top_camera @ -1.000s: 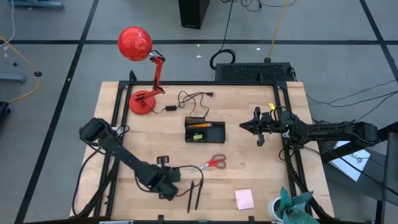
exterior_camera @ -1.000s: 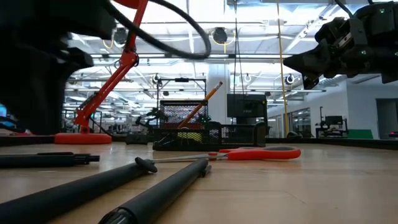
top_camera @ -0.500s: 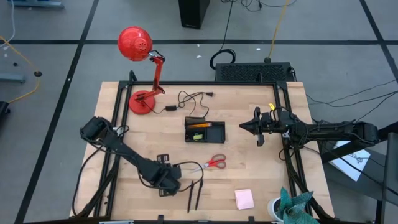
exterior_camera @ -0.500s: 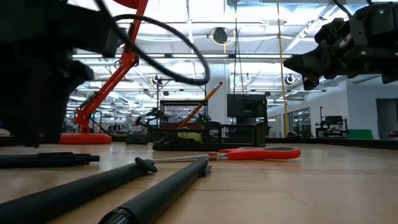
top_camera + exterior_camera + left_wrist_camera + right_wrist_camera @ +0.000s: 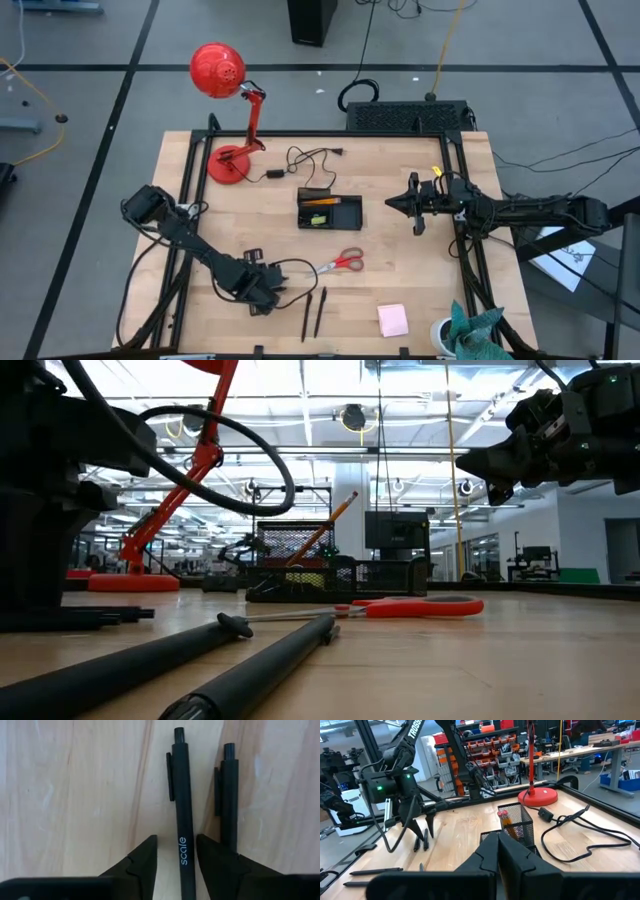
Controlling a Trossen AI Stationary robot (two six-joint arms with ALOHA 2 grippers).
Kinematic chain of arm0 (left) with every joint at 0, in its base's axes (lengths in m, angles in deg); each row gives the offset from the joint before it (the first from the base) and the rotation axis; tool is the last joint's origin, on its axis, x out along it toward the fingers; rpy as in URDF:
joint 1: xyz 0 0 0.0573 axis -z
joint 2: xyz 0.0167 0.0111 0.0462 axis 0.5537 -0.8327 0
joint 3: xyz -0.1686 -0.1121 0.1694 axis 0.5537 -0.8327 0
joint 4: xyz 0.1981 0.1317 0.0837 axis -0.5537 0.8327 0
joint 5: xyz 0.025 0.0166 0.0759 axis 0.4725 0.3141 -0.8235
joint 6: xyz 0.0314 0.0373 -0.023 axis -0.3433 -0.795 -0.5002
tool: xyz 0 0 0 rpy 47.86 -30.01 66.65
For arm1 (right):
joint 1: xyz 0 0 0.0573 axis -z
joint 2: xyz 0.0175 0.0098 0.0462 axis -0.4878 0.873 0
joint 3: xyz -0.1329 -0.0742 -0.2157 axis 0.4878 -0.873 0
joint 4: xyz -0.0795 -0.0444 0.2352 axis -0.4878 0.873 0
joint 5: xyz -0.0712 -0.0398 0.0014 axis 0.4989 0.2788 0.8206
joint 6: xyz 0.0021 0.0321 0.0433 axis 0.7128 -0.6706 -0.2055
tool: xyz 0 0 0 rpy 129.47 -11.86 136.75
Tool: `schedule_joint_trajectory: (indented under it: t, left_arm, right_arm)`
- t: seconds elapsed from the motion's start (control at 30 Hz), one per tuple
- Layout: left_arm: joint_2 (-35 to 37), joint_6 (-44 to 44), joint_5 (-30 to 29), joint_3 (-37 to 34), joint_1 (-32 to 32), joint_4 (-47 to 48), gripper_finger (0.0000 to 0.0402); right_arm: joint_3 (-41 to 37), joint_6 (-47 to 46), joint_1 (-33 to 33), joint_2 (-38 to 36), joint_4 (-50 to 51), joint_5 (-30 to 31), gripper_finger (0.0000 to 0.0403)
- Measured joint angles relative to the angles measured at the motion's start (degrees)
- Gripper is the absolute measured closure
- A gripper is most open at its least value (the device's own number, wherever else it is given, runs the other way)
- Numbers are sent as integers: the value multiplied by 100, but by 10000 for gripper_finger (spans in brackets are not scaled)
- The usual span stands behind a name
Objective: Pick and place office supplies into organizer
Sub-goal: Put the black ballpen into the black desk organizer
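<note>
Left gripper point(image 5: 176, 857) sits at about 7 o'clock on the table, fingers spread on both sides of one black pen point(image 5: 183, 815), not pinching it. Organizer point(image 5: 328, 210) is dead center. Right gripper point(image 5: 394, 203) hangs at 3 o'clock, clenched, holding nothing.

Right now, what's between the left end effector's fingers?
One black pen lies between the open fingers of the left end effector, not yet gripped; a second pen lies outside them. Left wrist view shows it.

The table point(image 5: 75, 795) is smooth, pale wood. The two pens point(image 5: 182, 820) look like matte black plastic. The organizer point(image 5: 517, 827) is wire mesh.
</note>
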Motion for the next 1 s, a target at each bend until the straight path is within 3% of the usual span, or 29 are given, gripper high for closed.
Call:
schedule_joint_trajectory:
  t: [0.2,0.4,0.57,0.8,1.0]
  left_arm:
    - [-5,-345,-4,-19,-21,-144,293]
    - [-15,-546,-12,-19,-30,-204,384]
    - [-18,-797,-144,-26,-26,-270,381]
    - [87,-1508,-1327,-62,-112,-813,390]
    - [773,-2610,-2422,-49,-405,-1530,390]
  right_arm:
    - [0,-2,0,0,-2,5,399]
    - [0,-39,0,0,6,0,399]
    - [0,-44,0,0,45,-2,399]
    - [0,-46,0,-2,68,-4,399]
    - [0,-87,0,-2,66,-8,399]
